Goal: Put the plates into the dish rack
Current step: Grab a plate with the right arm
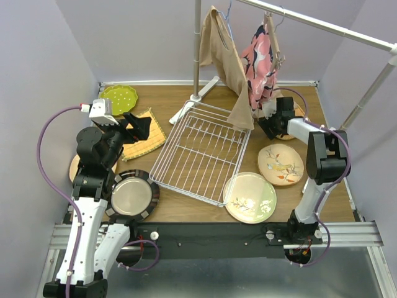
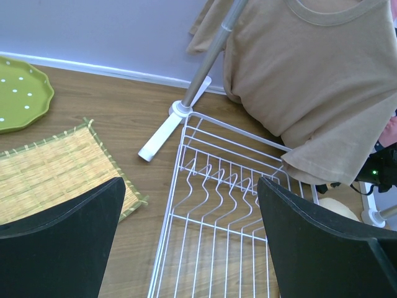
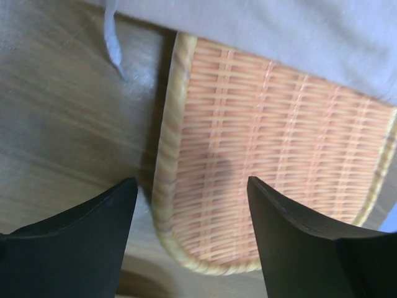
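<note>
Wooden table [image 1: 180,211]: plates [image 1: 250,197] lie around dish rack [image 1: 198,152]; left jaws wide, right jaws wide.

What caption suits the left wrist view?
Open left end effector facing the dish rack; woven mat and lime green plate alongside, tan shirt hanging over the far corner.

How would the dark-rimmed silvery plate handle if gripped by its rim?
Probably rigid, not floppy: the silvery plate holds a crisp round shape. Its shiny centre suggests slippery. Lying flat on the table, it likely slides rather than rolls.
</note>
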Available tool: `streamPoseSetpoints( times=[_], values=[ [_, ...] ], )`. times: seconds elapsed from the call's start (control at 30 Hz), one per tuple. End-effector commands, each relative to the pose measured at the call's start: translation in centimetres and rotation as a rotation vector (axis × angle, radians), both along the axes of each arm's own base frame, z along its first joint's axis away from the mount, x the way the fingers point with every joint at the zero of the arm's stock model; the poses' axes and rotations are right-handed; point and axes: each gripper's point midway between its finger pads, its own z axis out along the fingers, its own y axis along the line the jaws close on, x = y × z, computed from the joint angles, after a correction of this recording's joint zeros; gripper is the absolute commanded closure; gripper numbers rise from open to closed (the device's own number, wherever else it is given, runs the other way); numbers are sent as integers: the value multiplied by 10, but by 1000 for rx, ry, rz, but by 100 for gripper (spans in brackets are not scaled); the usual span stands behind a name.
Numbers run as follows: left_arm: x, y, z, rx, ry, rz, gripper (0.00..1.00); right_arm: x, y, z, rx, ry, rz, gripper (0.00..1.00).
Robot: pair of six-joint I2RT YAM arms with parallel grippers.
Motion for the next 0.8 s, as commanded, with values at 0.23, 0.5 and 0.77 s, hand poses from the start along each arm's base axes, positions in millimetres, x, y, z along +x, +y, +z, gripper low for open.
streamPoseSetpoints(
  times=[0.23, 0.5, 0.77],
  values=[
    [-2, 0, -3, 1, -3, -3, 3, -15, -14, -31, -107, 32, 65, 38],
    [-1, -1, 0, -4, -8, -11, 3, -22, -14, -36, -131, 40, 111, 60],
    [-5, -2, 3, -14, -19, -13, 3, -15, -16, -4, -158, -65, 120, 71]
  ],
)
